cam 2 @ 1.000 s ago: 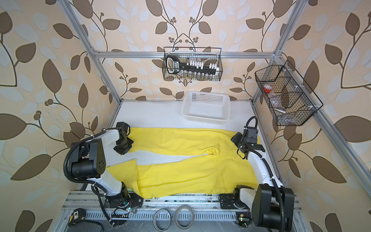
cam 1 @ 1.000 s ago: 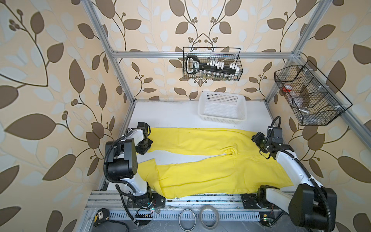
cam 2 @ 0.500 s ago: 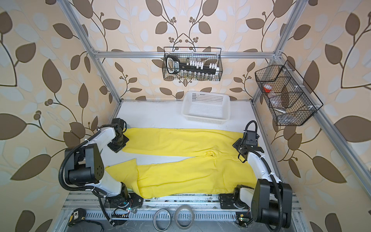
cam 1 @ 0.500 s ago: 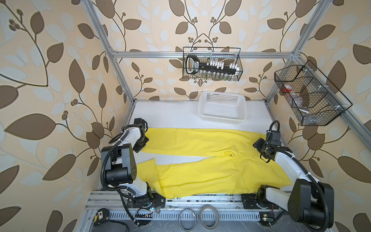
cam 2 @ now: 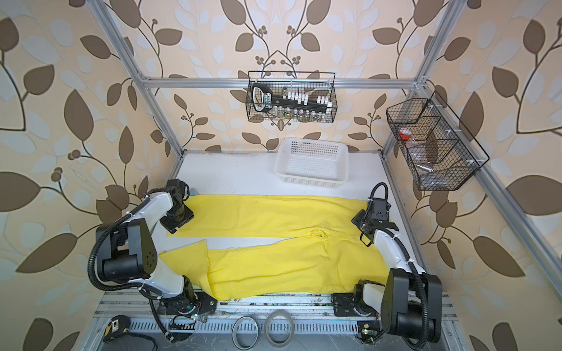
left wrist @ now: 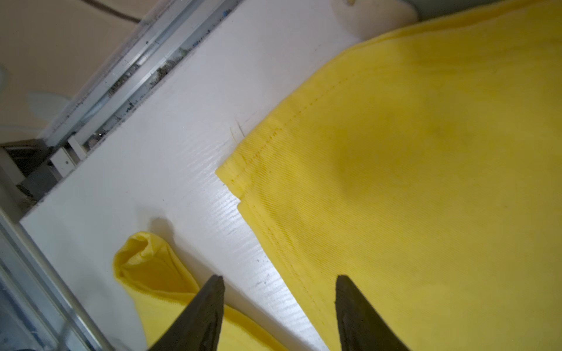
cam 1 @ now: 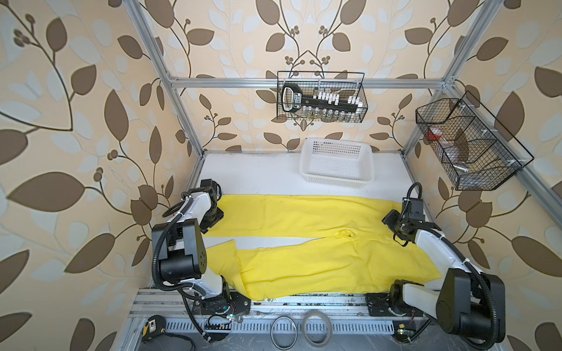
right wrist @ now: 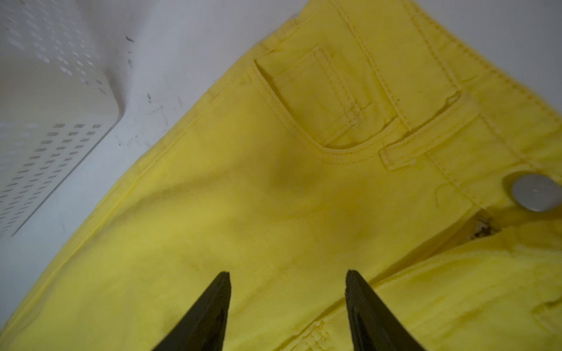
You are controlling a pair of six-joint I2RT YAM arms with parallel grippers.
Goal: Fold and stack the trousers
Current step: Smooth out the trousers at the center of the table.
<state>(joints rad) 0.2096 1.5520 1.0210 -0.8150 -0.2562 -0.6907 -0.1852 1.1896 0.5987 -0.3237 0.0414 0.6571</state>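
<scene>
On the white table (cam 1: 258, 170) we saw the trousers (cam 1: 319, 267) spread flat, waist at the right and both legs running left. In both top views the far leg (cam 2: 258, 212) lay straight. The near leg (cam 2: 289, 267) ended at the left in a turned-over flap beside the left arm's base. A strip of bare table parted the two legs from the crotch leftward, and the near leg's edge reached the table's near edge. The basket (cam 1: 334, 179) stood at the far side, right of the middle, apart from the fabric.

We found the left end effector (cam 1: 213, 217) at the left end of the far leg. From its wrist view the left end effector (left wrist: 279, 278) was released: its two dark fingers (left wrist: 206, 307) stood apart, gripping nothing. One finger was over the stitched hem (left wrist: 273, 146) and the other beside a rumpled cuff (left wrist: 146, 261).

We found the right end effector (cam 1: 395, 223) over the waist at the right. In its wrist view the right end effector (right wrist: 287, 273) was likewise released, fingers (right wrist: 362, 304) spread above the cloth and nothing between them. Beyond them we made out the front pocket (right wrist: 319, 100), a metal button (right wrist: 536, 193) and a corner of the basket (right wrist: 45, 121). Whether the tips touched the fabric we could not tell.
</scene>
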